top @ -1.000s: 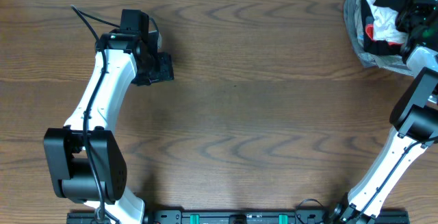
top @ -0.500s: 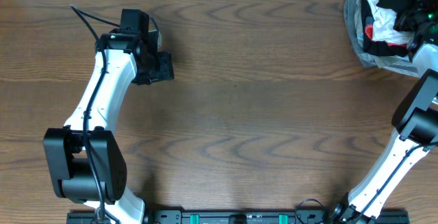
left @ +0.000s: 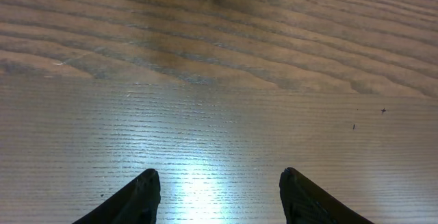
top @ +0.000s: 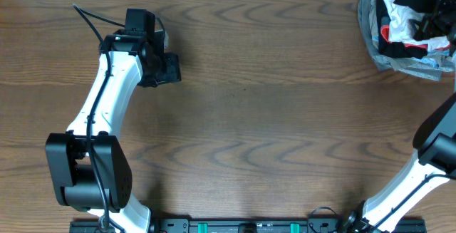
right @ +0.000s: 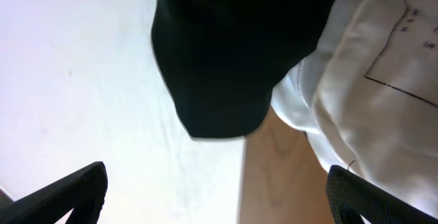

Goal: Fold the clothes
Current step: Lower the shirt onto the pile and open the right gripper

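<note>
Right wrist view — hovering by heap [right: 373, 80], right gripper [right: 222, 196] spread wide, aiming for black T-shirt [right: 233, 53] alone; holding left gripper [left: 220, 200] parted, empty.

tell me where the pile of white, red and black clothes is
Overhead, the heap of white, red and black garments sits at the far right corner of the brown wooden table.

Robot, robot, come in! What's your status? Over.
Left gripper open, empty, over table. Right gripper open at the heap, black garment just ahead, not gripped. White cloth right beside it.
</note>
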### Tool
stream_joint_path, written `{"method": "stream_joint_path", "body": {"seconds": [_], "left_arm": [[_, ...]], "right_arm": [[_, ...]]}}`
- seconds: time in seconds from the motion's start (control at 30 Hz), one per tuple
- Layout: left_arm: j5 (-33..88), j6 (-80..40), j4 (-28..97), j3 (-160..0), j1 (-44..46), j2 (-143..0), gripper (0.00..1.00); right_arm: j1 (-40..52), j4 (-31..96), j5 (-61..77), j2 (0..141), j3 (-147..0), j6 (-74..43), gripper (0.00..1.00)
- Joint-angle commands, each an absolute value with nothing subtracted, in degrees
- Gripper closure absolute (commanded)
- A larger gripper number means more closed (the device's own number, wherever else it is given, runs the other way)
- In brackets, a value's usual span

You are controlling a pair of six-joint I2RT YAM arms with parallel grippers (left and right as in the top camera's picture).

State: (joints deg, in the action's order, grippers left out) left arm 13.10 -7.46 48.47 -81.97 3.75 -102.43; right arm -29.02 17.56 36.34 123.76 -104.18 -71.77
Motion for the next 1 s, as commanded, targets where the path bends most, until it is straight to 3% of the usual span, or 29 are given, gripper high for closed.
{"method": "stream_joint_path", "body": {"seconds": [0.0,0.17,0.37,0.5,0.77,0.87,0.93,0.97], "left_arm": [[12.4,-7.5,48.5,-81.5,3.6,-102.8,0.42],[12.4,-7.5,47.8,-81.5,3.6,-102.8,0.42],[12.4,-7.5,46.6,-81.5,3.6,-102.8,0.42],[12.4,-7.5,46.3,-81.5,3.6,-102.8,0.42],[12.4,-7.5,46.1,-81.5,3.6,-102.8,0.42],[12.4,-7.5,46.1,-81.5,3.6,-102.8,0.42],[12.4,-7.5,45.9,-81.5,3.6,-102.8,0.42],[12.4,-7.5,45.9,-81.5,3.6,-102.8,0.42]], "right_arm": [[-29.2,20.0,40.2,119.3,-104.1,-51.6,0.01],[-27.9,21.3,40.2,115.7,-104.1,-21.8,0.01],[-22.3,28.8,13.6,115.5,-104.1,2.0,0.01],[-19.4,28.3,0.9,115.5,-104.1,4.0,0.02],[-21.1,23.8,4.9,115.9,-104.1,7.1,0.17],[-22.9,23.6,5.4,116.5,-104.1,-2.1,0.32],[-24.3,23.9,5.4,117.3,-104.1,-10.8,0.51],[-24.9,24.1,5.5,117.7,-104.0,-14.6,0.52]]}}
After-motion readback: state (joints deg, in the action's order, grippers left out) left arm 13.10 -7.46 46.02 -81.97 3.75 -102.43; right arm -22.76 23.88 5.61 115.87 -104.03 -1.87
